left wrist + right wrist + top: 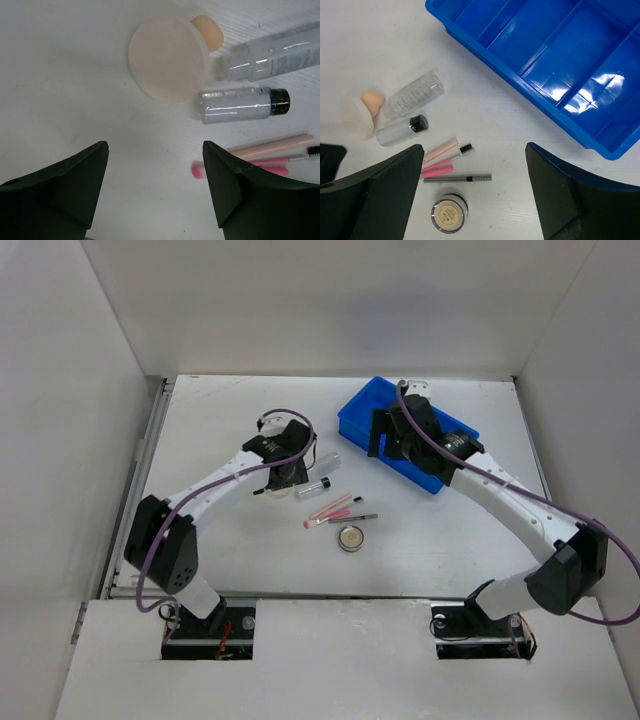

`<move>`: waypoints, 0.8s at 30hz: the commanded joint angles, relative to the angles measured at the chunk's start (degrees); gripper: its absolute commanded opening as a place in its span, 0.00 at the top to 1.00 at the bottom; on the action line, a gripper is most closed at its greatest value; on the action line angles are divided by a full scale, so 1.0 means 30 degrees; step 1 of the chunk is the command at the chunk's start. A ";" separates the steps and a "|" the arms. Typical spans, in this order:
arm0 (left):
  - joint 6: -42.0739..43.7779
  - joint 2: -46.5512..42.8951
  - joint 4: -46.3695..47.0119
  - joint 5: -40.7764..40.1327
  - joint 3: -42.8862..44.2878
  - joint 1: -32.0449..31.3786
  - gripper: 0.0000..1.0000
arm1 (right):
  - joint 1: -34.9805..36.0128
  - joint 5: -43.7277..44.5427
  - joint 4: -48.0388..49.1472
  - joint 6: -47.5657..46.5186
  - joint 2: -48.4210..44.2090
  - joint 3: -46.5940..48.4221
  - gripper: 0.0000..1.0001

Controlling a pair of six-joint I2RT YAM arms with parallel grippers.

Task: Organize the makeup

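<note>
The makeup lies mid-table. A round beige puff (169,59) with a small orange sponge (207,32) lies beside two clear vials, one plain (272,50) and one black-capped (240,105). Pink sticks (437,169), a thin dark pencil (457,177) and a round compact (449,215) lie nearer me. My left gripper (155,150) is open and empty above bare table just short of the puff; in the top view it (283,472) hides the puff. My right gripper (475,150) is open and empty, hovering high over the blue bin's (540,40) near-left edge.
The blue divided bin (360,415) sits at the back right, its visible compartments bare. A pale pink stick (440,150) and a small brush wand (462,150) lie with the pink sticks. White walls enclose the table on three sides.
</note>
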 commanded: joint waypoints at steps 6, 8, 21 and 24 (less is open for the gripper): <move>-0.1089 0.4672 0.0318 -0.0969 0.3832 0.0042 0.34 | 0.0126 -0.0617 0.0696 0.0080 -0.1043 -0.0372 0.12; -0.1089 0.5115 0.0143 -0.0971 0.4213 0.0042 0.37 | 0.0126 -0.0617 0.0696 0.0080 -0.1046 -0.0548 0.12; -0.0710 0.6756 0.0494 -0.1088 0.4039 0.0452 0.52 | 0.0126 -0.0266 0.0315 0.0080 -0.1221 -0.0372 0.10; -0.0708 0.6758 0.0494 -0.1293 0.4039 0.0626 0.62 | 0.0126 -0.0266 0.0141 0.0080 -0.1046 -0.0372 0.10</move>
